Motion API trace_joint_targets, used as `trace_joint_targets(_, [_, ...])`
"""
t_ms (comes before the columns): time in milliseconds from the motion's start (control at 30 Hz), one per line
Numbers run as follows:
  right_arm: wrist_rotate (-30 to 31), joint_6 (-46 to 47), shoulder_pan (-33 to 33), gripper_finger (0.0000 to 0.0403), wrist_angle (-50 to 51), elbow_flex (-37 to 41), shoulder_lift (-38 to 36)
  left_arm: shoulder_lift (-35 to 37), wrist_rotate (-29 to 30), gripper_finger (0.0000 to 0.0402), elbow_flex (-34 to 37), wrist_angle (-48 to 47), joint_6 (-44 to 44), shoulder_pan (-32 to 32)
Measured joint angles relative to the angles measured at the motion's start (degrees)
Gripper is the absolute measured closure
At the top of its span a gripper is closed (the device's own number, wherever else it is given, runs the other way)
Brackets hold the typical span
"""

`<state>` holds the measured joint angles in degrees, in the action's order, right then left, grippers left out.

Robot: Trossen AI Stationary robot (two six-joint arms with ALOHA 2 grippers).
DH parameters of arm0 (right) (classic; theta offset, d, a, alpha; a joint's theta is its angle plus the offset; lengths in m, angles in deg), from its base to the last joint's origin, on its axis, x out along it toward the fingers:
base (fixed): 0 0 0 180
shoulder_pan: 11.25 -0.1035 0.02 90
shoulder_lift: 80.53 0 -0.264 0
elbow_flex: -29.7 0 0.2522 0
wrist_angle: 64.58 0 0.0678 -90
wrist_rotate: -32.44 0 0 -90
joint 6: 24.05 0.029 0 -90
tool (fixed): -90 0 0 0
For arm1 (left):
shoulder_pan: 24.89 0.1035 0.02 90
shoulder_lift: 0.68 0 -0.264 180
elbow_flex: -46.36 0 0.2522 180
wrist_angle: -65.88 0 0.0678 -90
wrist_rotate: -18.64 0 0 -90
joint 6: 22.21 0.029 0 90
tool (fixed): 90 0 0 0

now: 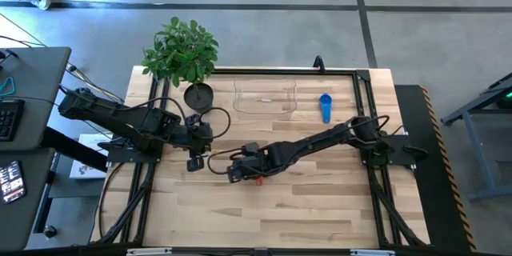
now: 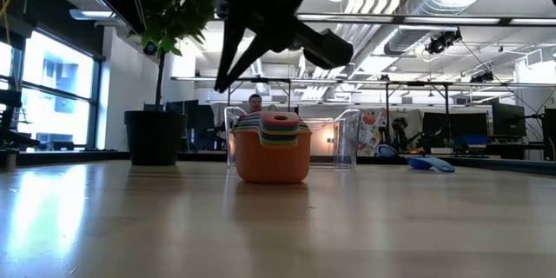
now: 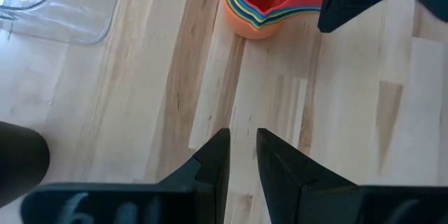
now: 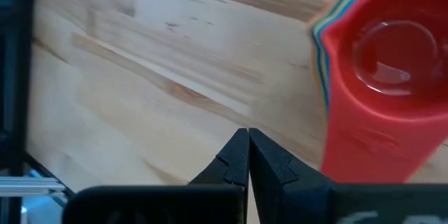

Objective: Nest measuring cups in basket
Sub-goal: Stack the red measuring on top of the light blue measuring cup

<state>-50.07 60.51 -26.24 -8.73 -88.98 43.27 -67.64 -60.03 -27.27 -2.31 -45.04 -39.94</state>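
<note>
From above, the right claw (image 1: 238, 173) is hanging over the middle of the table (image 1: 320, 200), its fingers pressed together on nothing, with the stack of cups (image 1: 258, 179) sitting just beside it, toward the near edge. The left claw (image 1: 194, 160) is waiting to the left, near the plant pot (image 1: 198, 94), its fingers standing slightly apart and empty. The clear basket (image 1: 265, 98) is lying at the far side, well apart from the stack, and a blue cup (image 1: 325, 107) is resting on the wood just right of it. At table level, the stack (image 2: 270, 145) is standing upright in front of the basket (image 2: 346, 139), orange at the bottom and red on top, with dark arm parts hanging above it. The left wrist camera is showing the stack (image 3: 263, 0) ahead of its narrowly parted fingers (image 3: 213, 168). The right wrist camera is showing the red cup (image 4: 385, 91) just beside its closed fingers (image 4: 231, 157), not between them. No readable writing is showing anywhere.
</note>
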Motion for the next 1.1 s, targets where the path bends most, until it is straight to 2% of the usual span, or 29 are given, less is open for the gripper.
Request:
trace_joint_targets(200, [-0.84,-0.02,0.86,0.0402,1.41,0.07,0.84,0.00,1.91,0.0339,0.00,0.54,-1.15,0.02])
trace_joint_targets(533, [-3.65,-1.07,2.05,0.0402,3.16,0.00,2.33,0.00,1.94,0.0339,0.02,1.72,-2.05,2.15])
trace_joint_targets(1100, [-4.61,-2.44,2.44,0.0402,14.85,0.00,2.73,0.00,1.92,0.0339,0.02,1.72,-2.07,5.44])
